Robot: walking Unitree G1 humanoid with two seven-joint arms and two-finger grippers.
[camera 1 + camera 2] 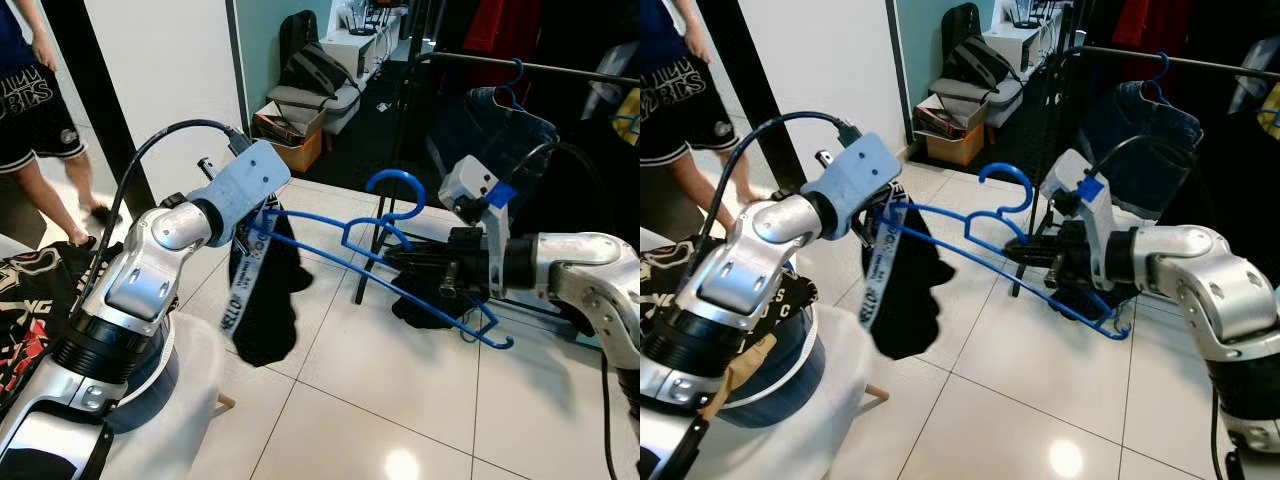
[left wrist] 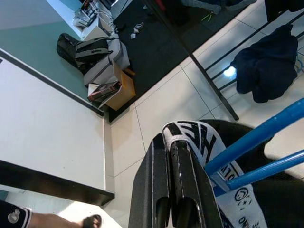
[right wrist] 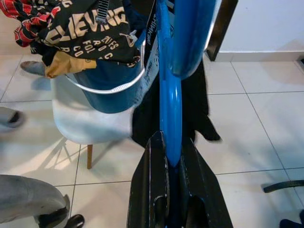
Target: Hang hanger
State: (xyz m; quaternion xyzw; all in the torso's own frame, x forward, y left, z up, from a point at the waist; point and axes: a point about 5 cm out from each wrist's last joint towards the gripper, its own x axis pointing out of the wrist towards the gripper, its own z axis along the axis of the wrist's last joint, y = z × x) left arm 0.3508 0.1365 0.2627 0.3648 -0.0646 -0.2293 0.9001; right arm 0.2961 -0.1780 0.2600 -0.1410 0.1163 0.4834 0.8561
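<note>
The blue hanger [image 1: 400, 255] hung in mid-air between our two arms, above the tiled floor [image 1: 400, 400], its hook turned up and a dark garment [image 1: 265, 300] with a white lettered strap draped from its left end. Our right gripper [image 1: 405, 262] was clamped on the hanger's bar near the hook; our left gripper [image 1: 250, 225] was closed on the strap beside the hanger's left end.

We judged the carrying step in hand, the hanging itself not yet done. The clothes rail [image 1: 560, 68] stood far and to the right, higher than the hook, so the next move called for raising the hanger and bringing its hook over the rail.

The right wrist view showed a blue bucket [image 3: 111, 88] of clothes on a white chair [image 3: 90, 123]. The left wrist view showed the strap [image 2: 209, 156] pinched between the fingers.
</note>
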